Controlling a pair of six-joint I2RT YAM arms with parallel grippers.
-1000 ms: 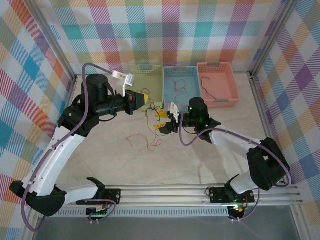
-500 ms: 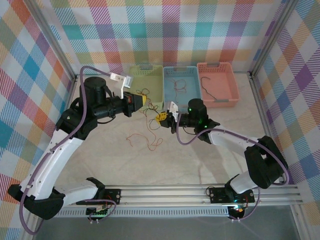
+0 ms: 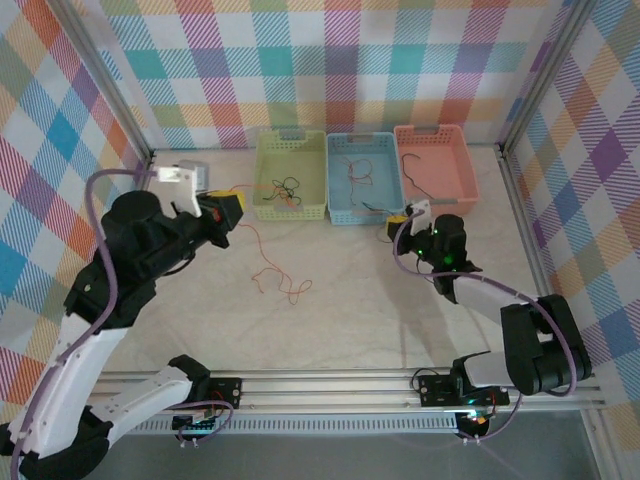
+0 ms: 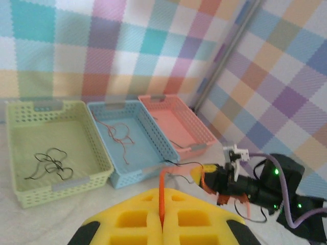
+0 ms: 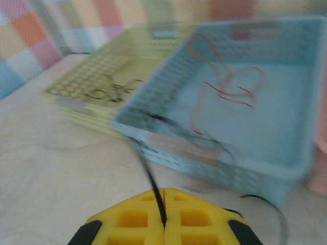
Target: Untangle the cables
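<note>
Gripping, left claw: the yellow pads are pressed tight together, with a thin orange wire pinched in the seam between them and standing straight up out of it.
Left claw, place: raised over the left part of the table, near the left end of the green basket.
Orange wire, course: from the pads it trails down to the tabletop and lies there in loose loops, well in front of the baskets.
Right claw: closed all the way, with a black wire clamped in the seam of its yellow pads.
Right claw, place: low over the table, just in front of the right front corner of the blue basket.
Black wire, course: it runs from the pads to the front rim of the blue basket; whether it goes on inside I cannot tell.
Green basket, contents: a small black tangle lying on the floor.
Blue basket, contents: a curled red wire.
Pink basket: rightmost of the row, with one thin dark strand inside.
Row of baskets: side by side along the far wall, touching or nearly so.
</note>
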